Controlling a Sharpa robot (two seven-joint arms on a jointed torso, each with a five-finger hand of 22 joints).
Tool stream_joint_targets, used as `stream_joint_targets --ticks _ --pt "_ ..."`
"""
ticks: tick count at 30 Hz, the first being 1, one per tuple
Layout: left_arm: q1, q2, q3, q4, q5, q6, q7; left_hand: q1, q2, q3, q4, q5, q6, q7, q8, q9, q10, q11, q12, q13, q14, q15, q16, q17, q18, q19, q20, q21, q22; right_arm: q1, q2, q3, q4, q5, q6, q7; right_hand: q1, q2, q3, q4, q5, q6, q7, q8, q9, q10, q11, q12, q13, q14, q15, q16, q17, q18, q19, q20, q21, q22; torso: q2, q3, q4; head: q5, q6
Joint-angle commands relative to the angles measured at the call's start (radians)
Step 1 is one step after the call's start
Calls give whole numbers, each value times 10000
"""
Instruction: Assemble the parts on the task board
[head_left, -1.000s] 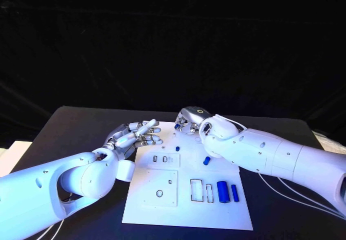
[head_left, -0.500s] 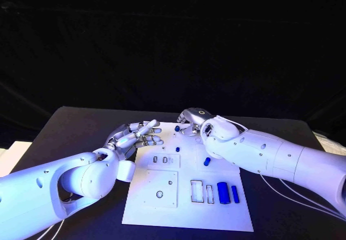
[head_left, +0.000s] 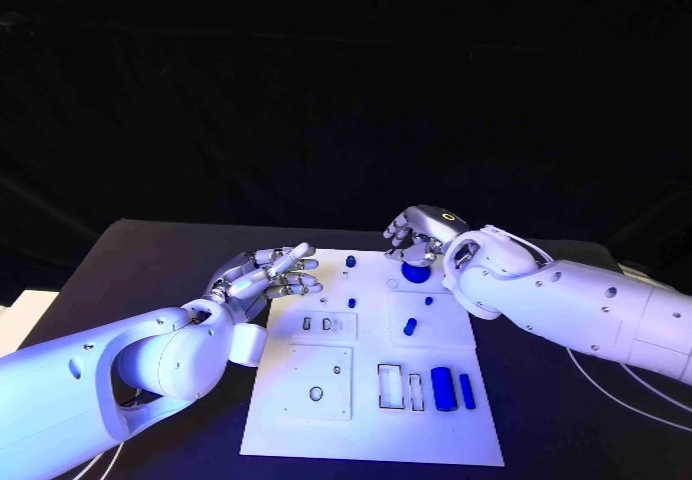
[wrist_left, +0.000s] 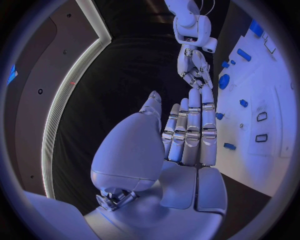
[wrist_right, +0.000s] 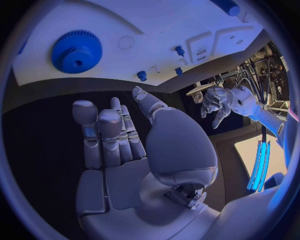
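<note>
The white task board (head_left: 369, 436) lies in the middle of the table. A blue gear (head_left: 415, 271) lies flat on its far right part, and also appears in the right wrist view as the gear (wrist_right: 76, 51). My right hand (head_left: 418, 232) hovers just behind and above the gear, fingers bent, holding nothing. My left hand (head_left: 274, 272) hangs over the board's far left edge with its fingers stretched out and nothing in them. Small blue pegs (head_left: 351, 261) (head_left: 410, 325) stand on the board. Two blue cylinders (head_left: 443, 388) lie near its front right.
Raised white plates with slots (head_left: 320, 376) and framed recesses (head_left: 391, 383) sit on the board's front half. The black table (head_left: 144, 260) runs around the board on all sides. In the left wrist view, my right hand (wrist_left: 195, 67) is beyond my left hand's fingertips (wrist_left: 206, 95).
My right hand has drawn back and to the right from the board's far middle, and the blue gear now shows on the board below it. The left hand has barely shifted.
</note>
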Motion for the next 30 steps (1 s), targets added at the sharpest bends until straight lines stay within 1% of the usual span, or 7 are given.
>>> stream_joint_targets --ticks 1,6,7,9,10,13,30 --pt "16 34 8 -63 19 265 26 17 33 8 -55 -40 -15 35 -35 -11 -59 -17 -32 -8 -64 3 -65 4 60 -69 31 -40 -9 73 -351 13 236 1548 713 129 -132 -178 -128 79 231 -16 -170 -15 -1 919 -360 335 184 226 -137 452 553 -158 285 -114 321 482 -81 33 -132 -11 18" --pt "12 105 5 -199 19 311 21 14 31 3 -58 -40 -22 35 -40 -11 -70 -15 -39 -10 -63 5 -76 5 61 -71 34 -44 -11 129 -790 22 278 1719 1435 -123 -121 -477 -743 188 506 -82 -452 2 -8 2120 -694 1707 1300 451 -436 1566 1951 -407 982 -428 1173 1814 -151 82 -181 7 2" --pt "11 116 5 -222 19 317 19 14 31 3 -58 -40 -22 35 -40 -11 -70 -15 -39 -10 -63 5 -76 5 61 -71 34 -44 -11 133 -837 23 258 1652 1569 -185 -68 -452 -906 242 543 -104 -463 16 -5 2029 -723 2180 1803 485 -457 1880 2363 -460 1104 -466 1357 2099 -160 91 -184 3 -6" --pt "9 130 4 -256 19 326 17 14 31 3 -58 -40 -22 35 -40 -11 -70 -15 -39 -10 -63 5 -76 5 61 -71 34 -44 -11 136 -889 22 208 1507 1774 -293 143 -427 -1394 371 584 -169 -426 54 6 1436 -706 4370 4230 496 -563 2515 3182 -580 1256 -407 1709 2619 -162 99 -187 -4 -9" --pt "8 137 3 -270 19 330 17 14 31 3 -58 -40 -22 35 -40 -11 -70 -15 -39 -10 -63 5 -76 5 61 -71 34 -44 -11 136 -903 22 175 1423 1861 -348 85 -312 -1579 543 524 -234 -439 41 -1 1460 -672 5367 5281 478 -392 2665 3402 -570 1267 -428 1795 2760 -168 109 -191 -6 -14" --pt "5 151 2 -298 19 342 17 15 33 2 -62 -39 -23 35 -41 -11 -73 -15 -41 -11 -62 6 -82 5 62 -72 36 -47 -11 130 -887 19 49 1226 2044 -485 291 -129 -1915 770 568 -295 -391 75 6 1062 -608 6994 7256 496 -342 3010 3887 -606 1313 -356 2009 3077 -167 113 -191 -24 -5" --pt "-2 190 1 -322 19 395 -1 15 33 2 -62 -39 -23 35 -41 -11 -73 -15 -41 -11 -62 6 -82 5 62 -72 36 -47 -11 -135 -209 -7 -888 754 2519 -765 559 75 -2235 1010 684 -349 -331 116 14 1427 -556 8807 9433 593 -275 3523 4702 -685 1473 -286 2314 3576 -154 89 -149 -46 -103"
